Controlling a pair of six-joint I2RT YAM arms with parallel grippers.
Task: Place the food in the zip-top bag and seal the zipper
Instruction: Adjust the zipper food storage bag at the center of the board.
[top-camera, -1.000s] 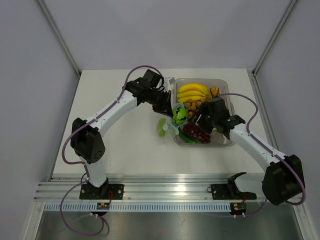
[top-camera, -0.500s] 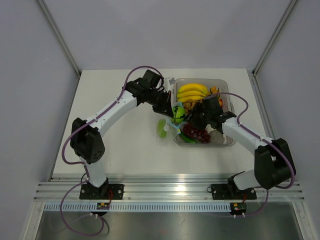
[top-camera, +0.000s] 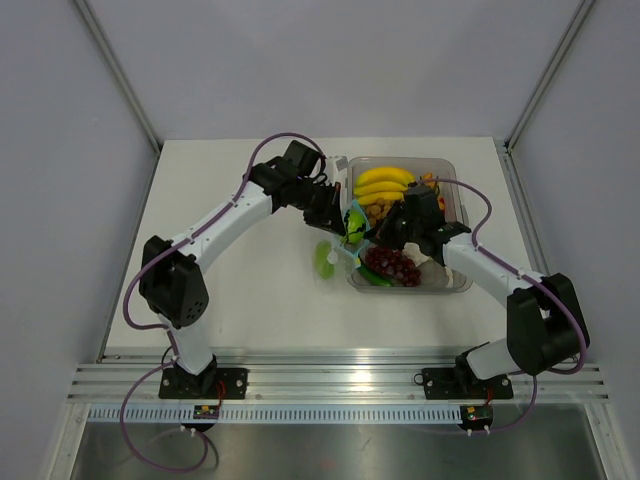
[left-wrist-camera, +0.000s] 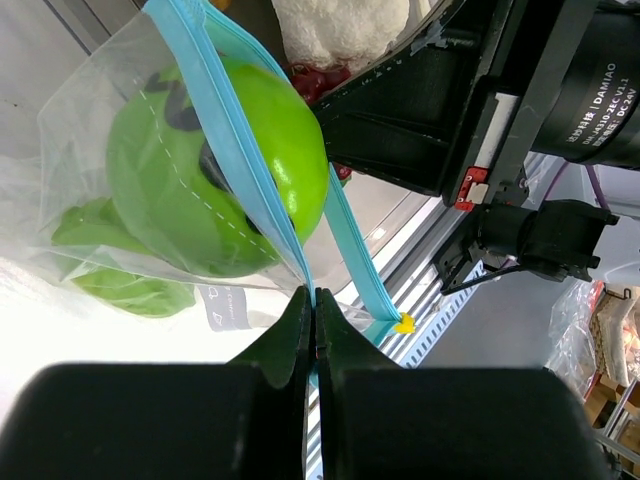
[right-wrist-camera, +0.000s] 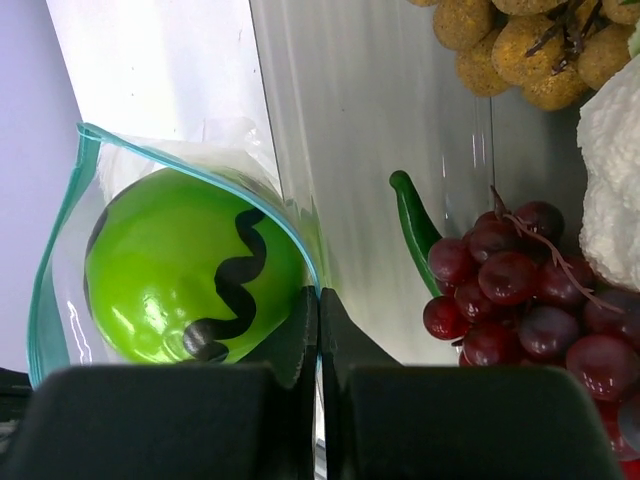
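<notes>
The zip-top bag (top-camera: 352, 226) hangs between my two grippers at the left wall of the clear tub. A bright green round food piece (left-wrist-camera: 170, 190) with a black squiggle (right-wrist-camera: 180, 270) sits inside it. The light-blue zipper (left-wrist-camera: 235, 150) gapes open around that piece, with a yellow slider (left-wrist-camera: 403, 323) at one end. My left gripper (left-wrist-camera: 315, 300) is shut on one lip of the zipper. On the opposite lip (right-wrist-camera: 180, 160), my right gripper (right-wrist-camera: 318, 295) is shut too. In the top view the left gripper (top-camera: 340, 222) and right gripper (top-camera: 375, 237) flank the bag.
The rigid clear tub (top-camera: 455, 170) holds bananas (top-camera: 383, 183), red grapes (right-wrist-camera: 520, 290), a green chili (right-wrist-camera: 415, 225), brown balls (right-wrist-camera: 530, 40) and white cauliflower (right-wrist-camera: 610, 190). A light-green piece (top-camera: 324, 257) lies in the lower part of the bag, left of the tub.
My right gripper moved left over the tub to the bag and closed on its mouth edge. The left gripper stayed shut on the bag and held still.
</notes>
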